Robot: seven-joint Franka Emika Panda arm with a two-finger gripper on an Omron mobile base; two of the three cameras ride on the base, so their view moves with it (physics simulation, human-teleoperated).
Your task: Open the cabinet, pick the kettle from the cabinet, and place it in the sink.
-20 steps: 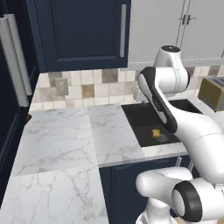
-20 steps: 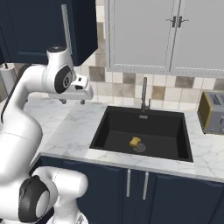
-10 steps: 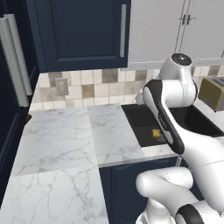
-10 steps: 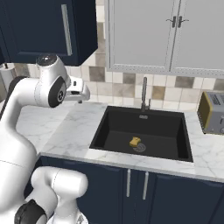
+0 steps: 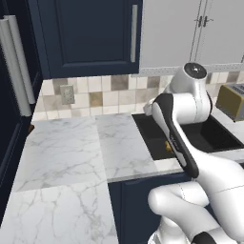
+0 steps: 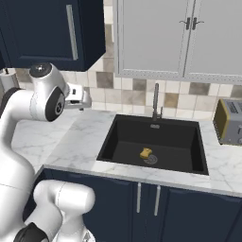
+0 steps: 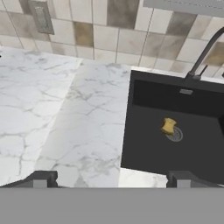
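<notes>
- the gripper [image 7: 109, 177] is seen in the hand view with its 2 dark fingertips [image 7: 41, 178] spread wide apart at the bottom edge, nothing pinched between them.
- the hand is held above the marble counter [image 5: 66, 157], pointed down and forward at the counter's edge beside the sink [image 7: 144, 131].
- the cabinet [image 5: 90, 35] (navy, with 1 slim silver vertical handle [image 5: 134, 33]) is shut; it hangs above the counter, up and to the left of the arm in the left base view.
- the kettle cannot be seen; whether it is behind the shut door cannot be told.
- the sink [image 6: 123, 137] is set in the counter to the right of the arm; a small yellow sponge [image 6: 146, 152] lies on its floor just beside the drain [image 6: 152, 159].
- a steel faucet [image 6: 156, 101] stands at the sink's back rim.
- 2 light grey doors [image 6: 189, 38] are shut above the sink.
- a toaster [image 6: 229, 122] stands on the counter right of the sink.
- a wall outlet [image 5: 67, 95] is set in the tiled backsplash [image 5: 105, 93] under the cabinet.
- a tall navy unit with thick grey bars [image 5: 16, 66] stands at the far left.
</notes>
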